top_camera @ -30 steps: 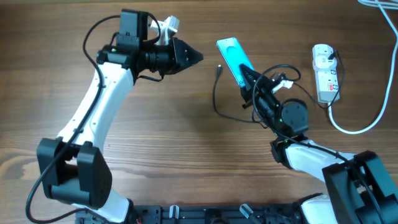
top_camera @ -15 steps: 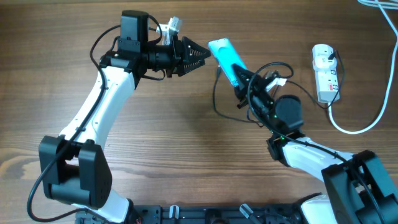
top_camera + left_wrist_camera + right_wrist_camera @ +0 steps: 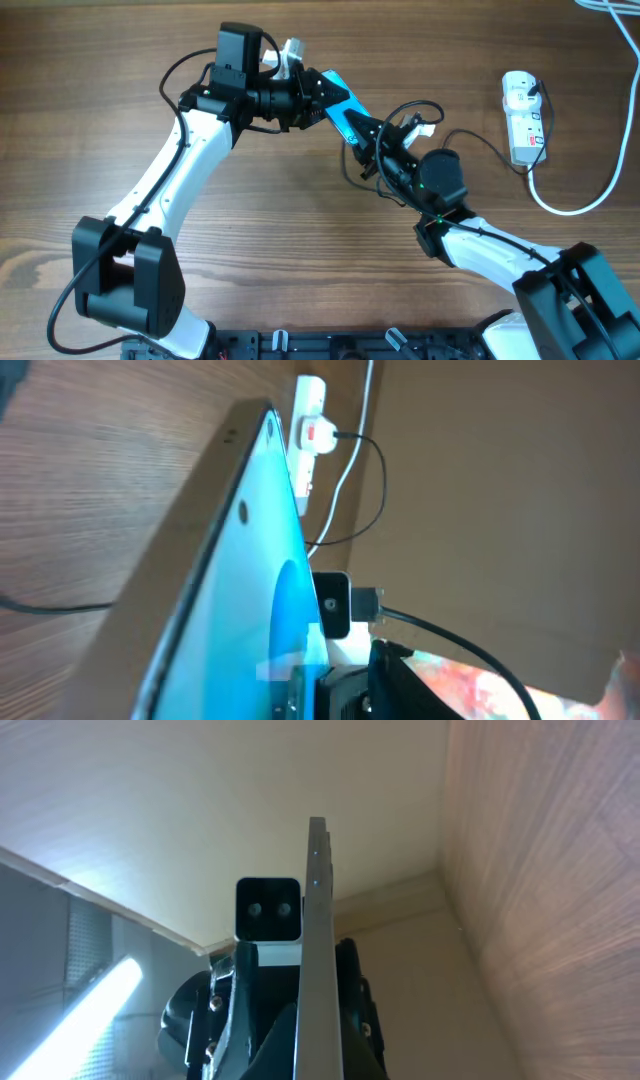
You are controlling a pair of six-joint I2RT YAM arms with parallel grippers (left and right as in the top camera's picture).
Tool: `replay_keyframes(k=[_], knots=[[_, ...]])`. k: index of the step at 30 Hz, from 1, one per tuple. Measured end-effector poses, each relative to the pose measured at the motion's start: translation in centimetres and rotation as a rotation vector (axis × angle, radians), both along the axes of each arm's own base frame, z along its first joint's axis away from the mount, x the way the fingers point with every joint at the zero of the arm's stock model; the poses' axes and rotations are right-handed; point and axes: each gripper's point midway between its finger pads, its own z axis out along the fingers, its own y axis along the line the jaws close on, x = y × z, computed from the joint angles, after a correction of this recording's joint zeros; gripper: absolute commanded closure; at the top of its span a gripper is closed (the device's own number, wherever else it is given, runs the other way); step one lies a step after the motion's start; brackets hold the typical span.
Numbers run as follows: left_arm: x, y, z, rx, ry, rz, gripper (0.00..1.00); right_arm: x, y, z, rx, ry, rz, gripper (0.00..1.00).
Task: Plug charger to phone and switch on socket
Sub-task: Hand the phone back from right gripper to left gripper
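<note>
Aloft, the right end effector (image 3: 362, 128) clamps the flat cyan-screened smartphone (image 3: 338, 98); the left end effector (image 3: 318, 85), grip unclear, meets its far end. Next, seemingly: the left taking the phone from the right.

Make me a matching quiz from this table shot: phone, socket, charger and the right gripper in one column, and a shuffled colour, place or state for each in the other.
1 phone
2 socket
3 charger
4 right gripper

A white, at the far right of the table
B clamped on the phone
C thin black cable
D glowing cyan screen

Pairs: 1-D, 2-A, 3-C, 4-B
</note>
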Motion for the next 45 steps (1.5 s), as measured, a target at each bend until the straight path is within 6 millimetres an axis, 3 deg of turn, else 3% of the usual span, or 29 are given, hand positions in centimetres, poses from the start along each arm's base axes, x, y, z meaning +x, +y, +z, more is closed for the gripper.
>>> replay_keyframes(k=[9, 16, 22, 34, 40, 43, 45], knots=[[1.1, 0.5, -0.4, 0.032, 0.004, 0.07, 0.75, 0.2, 0.1, 0.0, -0.004, 0.008, -0.006, 0.96], [1.8, 0.5, -0.2, 0.021, 0.021, 0.115, 0.95, 0.4, 0.1, 0.5, 0.008, 0.002, -0.021, 0.96], [1.9, 0.5, -0.1, 0.01, 0.042, 0.126, 0.96, 0.4, 0.1, 0.5, 0.034, 0.021, -0.023, 0.94], [2.0, 0.5, -0.1, 0.016, 0.022, 0.126, 0.96, -0.5, 1.4, 0.1, 0.009, 0.02, 0.04, 0.38], [2.3, 0.9, -0.4, 0.037, 0.001, 0.137, 0.96, -0.6, 1.4, -1.9, -0.034, 0.09, 0.043, 0.25], [2.4, 2.6, -1.8, 0.095, 0.043, 0.176, 0.96, -0.5, 1.2, -2.6, -0.083, 0.087, 0.028, 0.17], [2.8, 4.4, -2.6, 0.137, 0.048, 0.209, 0.96, -0.2, 0.8, -3.4, -0.13, 0.09, 0.003, 0.06]])
